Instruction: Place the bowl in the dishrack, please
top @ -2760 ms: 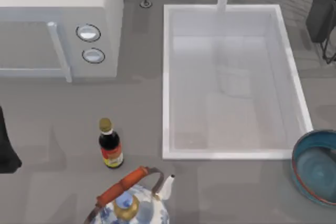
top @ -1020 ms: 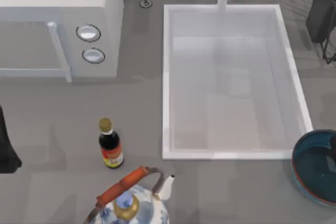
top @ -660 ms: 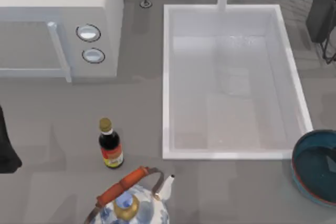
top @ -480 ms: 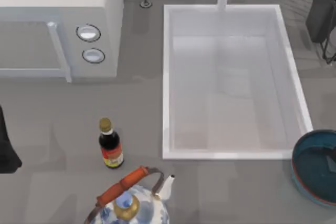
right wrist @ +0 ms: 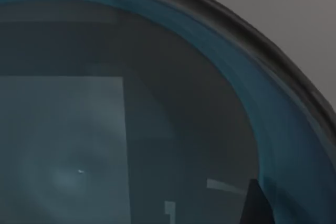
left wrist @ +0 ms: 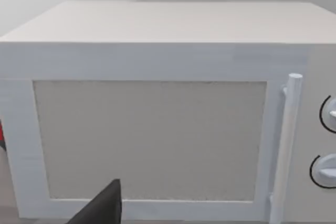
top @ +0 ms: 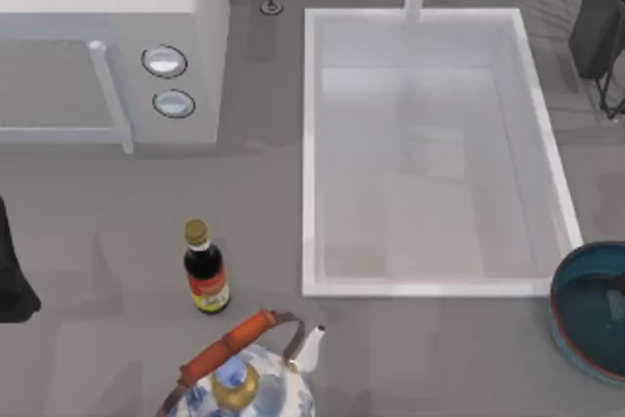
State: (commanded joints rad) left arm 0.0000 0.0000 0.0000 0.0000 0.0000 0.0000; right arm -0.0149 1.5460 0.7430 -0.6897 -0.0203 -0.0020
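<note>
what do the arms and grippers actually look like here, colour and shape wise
Little of them shows. The left arm is a plain matte black, angular mass at the table's left edge, and one flat black finger tip shows before the microwave. The right gripper's visible finger is a dark, tapered wedge inside the bowl. No cables or markings visible.

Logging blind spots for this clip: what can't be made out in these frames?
- Bowl: top view's right edge cuts it off.
- Right hand: a dark tip at the bowl's inner wall in the right wrist view; whether open or shut is unclear.
- Teapot: cut off by the top view's bottom edge.
- Dishrack: mostly cut off by the top view's right edge.
</note>
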